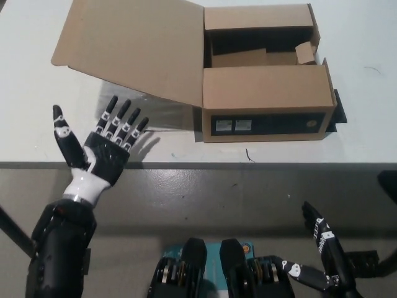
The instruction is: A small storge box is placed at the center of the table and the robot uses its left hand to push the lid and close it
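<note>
**Box open, left hand spread below the lid**

The cardboard storage box (267, 93) is sitting at the middle of the white desk (37, 93), its label side facing the desk's near edge. Its lid (133, 46) is lying swung out to the box's left, tilted up above the desk and casting a shadow beneath. The left hand (102, 152) is hovering at the desk's near edge, just below the lid's lower edge, fingers (121, 121) spread apart and gripping nothing. The right hand (319, 257) is resting low, below the desk edge, fingers apart and empty.
</note>
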